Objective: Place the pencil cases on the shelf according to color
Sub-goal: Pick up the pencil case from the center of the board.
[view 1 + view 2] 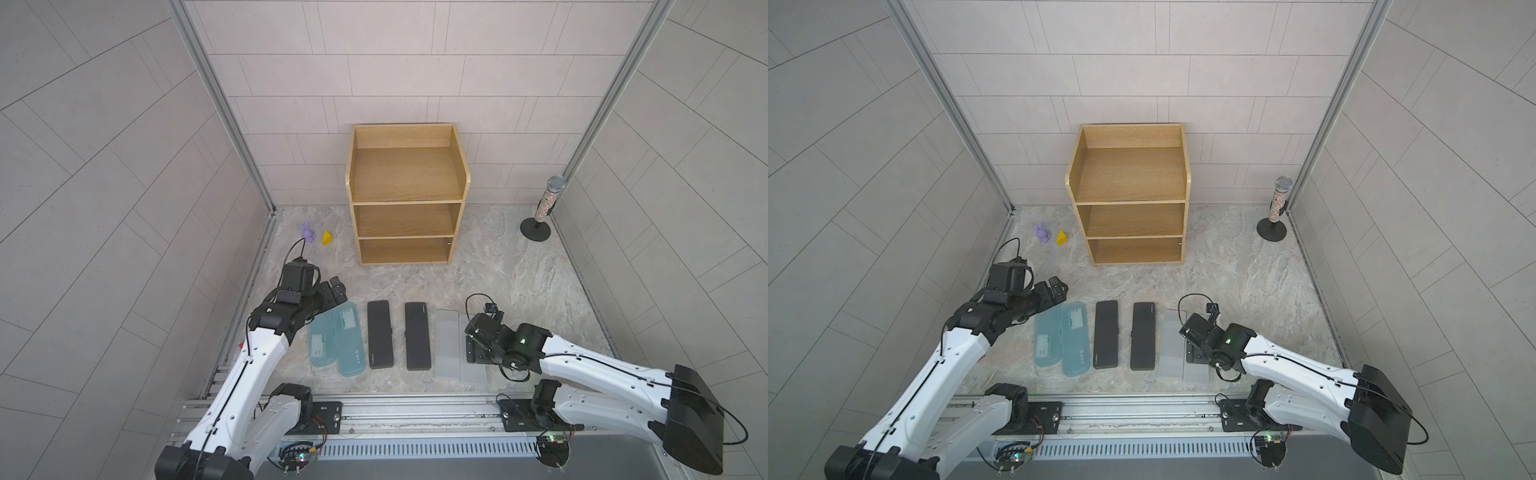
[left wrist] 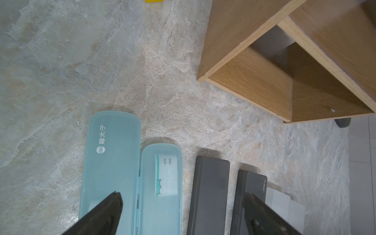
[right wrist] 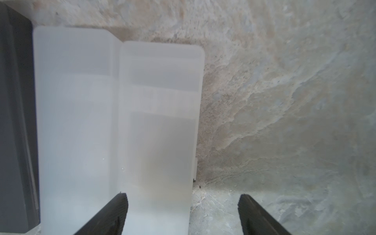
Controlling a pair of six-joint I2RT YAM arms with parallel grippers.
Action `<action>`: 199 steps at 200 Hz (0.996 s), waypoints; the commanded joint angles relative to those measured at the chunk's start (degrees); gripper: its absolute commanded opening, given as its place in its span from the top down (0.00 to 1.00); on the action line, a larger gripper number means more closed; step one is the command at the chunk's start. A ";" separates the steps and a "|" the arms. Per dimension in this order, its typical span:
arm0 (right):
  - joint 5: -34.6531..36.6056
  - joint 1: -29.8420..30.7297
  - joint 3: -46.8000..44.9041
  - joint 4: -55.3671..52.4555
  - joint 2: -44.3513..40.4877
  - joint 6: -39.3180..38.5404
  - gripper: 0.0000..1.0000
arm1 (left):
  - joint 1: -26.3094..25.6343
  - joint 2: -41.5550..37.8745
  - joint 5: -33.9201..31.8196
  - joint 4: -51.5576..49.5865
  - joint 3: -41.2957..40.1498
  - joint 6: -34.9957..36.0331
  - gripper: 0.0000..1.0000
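1. In both top views a light oak wooden three-tier shelf point(image 1: 405, 174) point(image 1: 1129, 174) stands at the middle of the far edge of the marbled stone-look table point(image 1: 519, 270), with its open front toward the near edge.
2. Six long flat plastic pencil cases lie in a row near the near edge, well apart from the shelf. From the left come two translucent teal-blue cases point(image 1: 322, 349) point(image 1: 351, 345) touching along their long sides. Next are two matte black cases point(image 1: 379, 334) point(image 1: 417, 336) with a gap between them. Last are two frosted white cases point(image 1: 446, 345) point(image 1: 473, 374), also touching.
3. The left tool point(image 1: 336, 289) hangs above the far ends of the teal-blue cases, jaws apart and empty. The right tool point(image 1: 473, 351) points down over the outermost frosted white case.
4. A small purple figurine point(image 1: 307, 232) and a yellow wedge point(image 1: 327, 237) sit near the far left corner. A glittery microphone point(image 1: 545, 206) on a round black stand is in the far right corner.
5. In the left wrist view the black fingers point(image 2: 105, 213) stand wide apart with nothing between them. Beneath lie the teal-blue cases, one with a white printed logo, and the black cases. The shelf's lowest tier shows beyond them.
6. In the right wrist view the fingers point(image 3: 109, 215) are spread. One is over the seam between the two frosted white cases, the other over the table just past the outer case's long side. A strip of table shows between that finger and the case. Whether the inner finger touches the case cannot be told.
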 commanded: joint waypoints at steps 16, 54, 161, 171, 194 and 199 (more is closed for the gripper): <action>-0.80 0.56 0.00 3.58 1.78 1.58 0.11 | -0.29 0.13 2.12 0.75 -0.17 0.70 0.00; -1.71 0.65 -0.32 5.21 4.68 1.06 0.11 | -0.29 0.66 3.06 1.32 -0.17 0.78 0.00; -0.17 -3.90 -0.52 7.88 10.32 -1.38 0.16 | -0.33 -0.44 4.19 1.56 -0.33 1.66 0.00; -0.38 -5.60 -0.01 7.70 10.27 -2.97 0.17 | -0.36 -0.58 4.20 1.68 -0.43 1.58 0.00; -1.38 -10.00 1.98 7.76 10.76 -7.30 0.21 | -0.30 -0.27 4.19 1.77 -0.36 1.49 0.00; -1.40 -10.92 2.55 7.79 11.09 -8.27 0.21 | -0.35 -0.25 4.13 1.76 -0.34 1.49 0.00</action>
